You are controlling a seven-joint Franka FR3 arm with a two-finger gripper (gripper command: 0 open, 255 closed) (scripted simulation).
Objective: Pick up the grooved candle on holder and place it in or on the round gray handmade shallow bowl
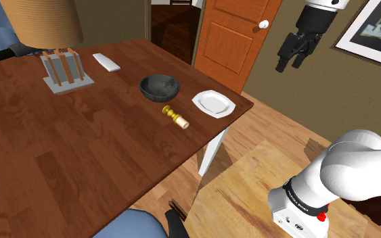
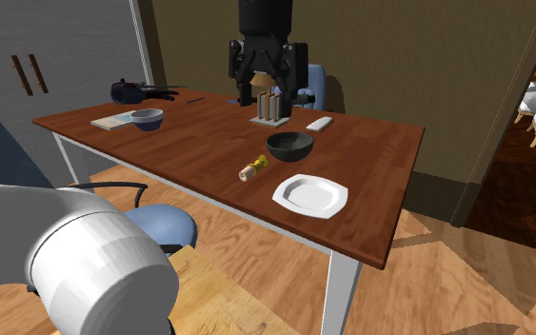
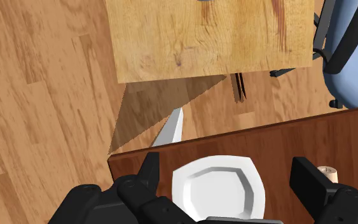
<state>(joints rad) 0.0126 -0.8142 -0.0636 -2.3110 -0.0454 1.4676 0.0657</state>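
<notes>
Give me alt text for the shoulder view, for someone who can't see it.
A small candle on a gold holder lies on its side on a brown wooden table, beside a dark round bowl and a white plate. The black claw hangs open and empty in the air, past the table's edge.

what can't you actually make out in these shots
- Candle: wrist view, just its pale end shows; one of the open fingers covers the rest.
- White plate: wrist view, near edge hidden by the gripper.
- Lamp: shoulder view, shade cut off by the top edge.
- Dark objects on the table, far corner: second exterior view, too small to identify.
</notes>
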